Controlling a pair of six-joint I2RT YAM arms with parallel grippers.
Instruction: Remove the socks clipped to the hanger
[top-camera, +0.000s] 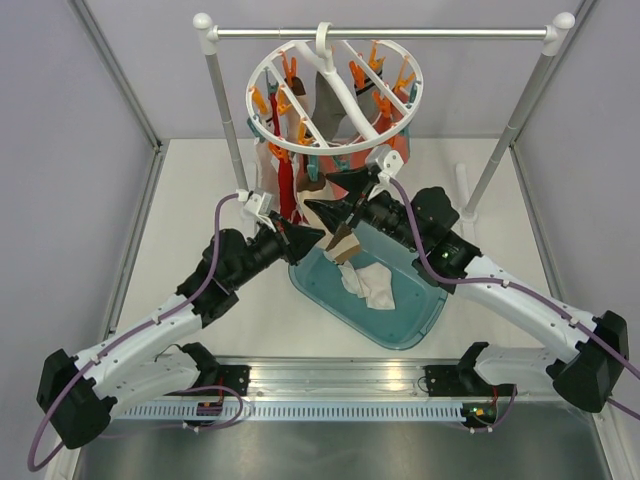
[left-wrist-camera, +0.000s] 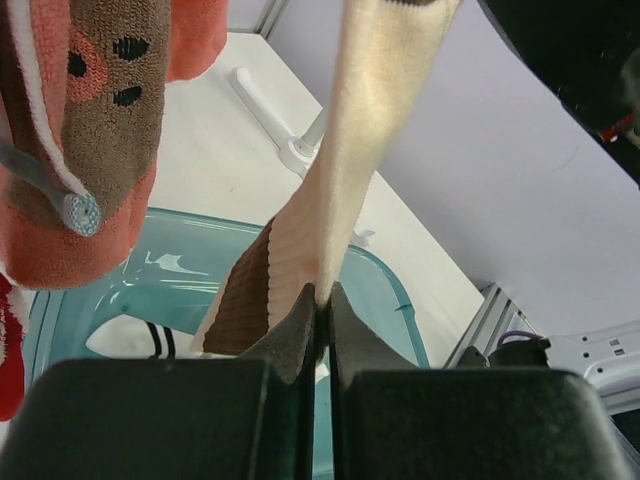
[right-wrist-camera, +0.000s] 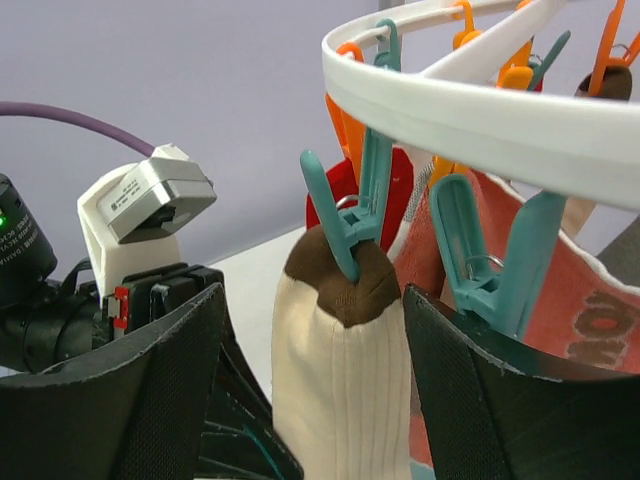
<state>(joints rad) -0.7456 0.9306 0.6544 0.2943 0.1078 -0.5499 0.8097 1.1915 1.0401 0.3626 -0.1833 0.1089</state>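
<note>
The white ring hanger (top-camera: 335, 95) with orange and teal clips hangs from the rail, several socks clipped under it. A beige sock with brown toe and heel (right-wrist-camera: 340, 380) hangs from a teal clip (right-wrist-camera: 345, 215). My right gripper (right-wrist-camera: 315, 390) is open, its jaws on either side of the sock's top just below the clip, under the ring (right-wrist-camera: 480, 110). My left gripper (left-wrist-camera: 322, 295) is shut on the lower part of the same sock (left-wrist-camera: 370, 150), over the basin. In the top view the left gripper (top-camera: 316, 238) sits just below the right gripper (top-camera: 337, 198).
A teal basin (top-camera: 405, 315) under the hanger holds a white sock (top-camera: 372, 285). A coral and brown sock (left-wrist-camera: 110, 130) hangs close to the left of my left gripper. The metal rail (top-camera: 380, 33) on slanted posts spans the back. A second teal clip (right-wrist-camera: 490, 270) is beside my right finger.
</note>
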